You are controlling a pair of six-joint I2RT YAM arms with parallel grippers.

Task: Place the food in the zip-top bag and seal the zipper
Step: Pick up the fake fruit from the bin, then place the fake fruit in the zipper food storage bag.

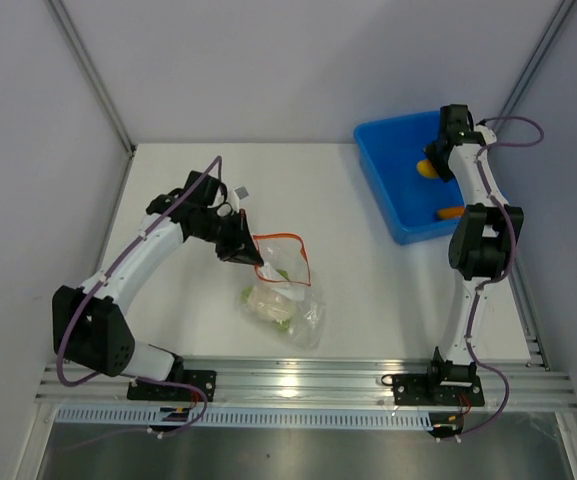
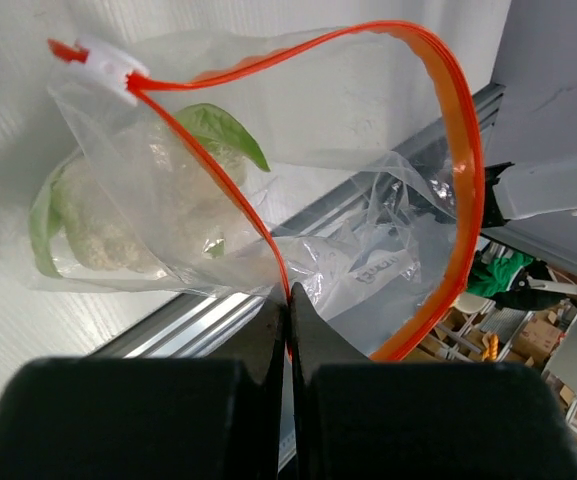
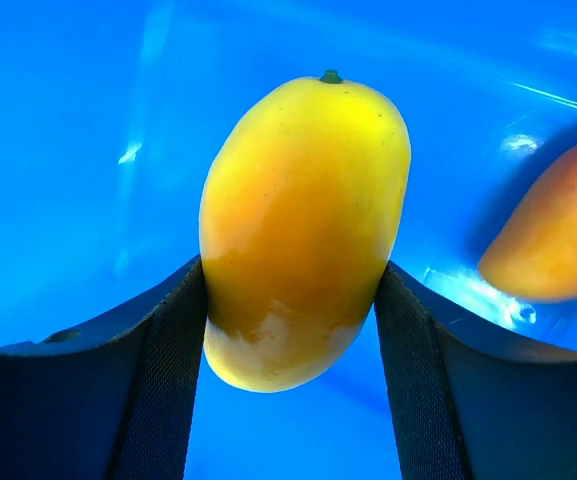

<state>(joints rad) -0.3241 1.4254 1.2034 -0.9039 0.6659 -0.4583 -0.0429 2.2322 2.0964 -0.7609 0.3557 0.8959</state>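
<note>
The clear zip-top bag (image 1: pixel 286 300) lies at the table's middle with its mouth open; its orange-red zipper (image 2: pixel 465 170) forms a wide loop with a white slider (image 2: pixel 108 62) at one end. A white-and-green cauliflower (image 2: pixel 133 205) sits inside the bag. My left gripper (image 2: pixel 289 300) is shut on the near zipper edge and holds the mouth open. My right gripper (image 3: pixel 290 300) is inside the blue bin, with both fingers pressed against a yellow-orange mango (image 3: pixel 303 220). A red-orange piece (image 3: pixel 558 235) lies beside it in the bin, also seen from above (image 1: pixel 451 211).
The blue bin (image 1: pixel 393 170) stands at the back right of the white table. A metal rail (image 1: pixel 308 375) runs along the near edge. Grey walls enclose the left, back and right sides.
</note>
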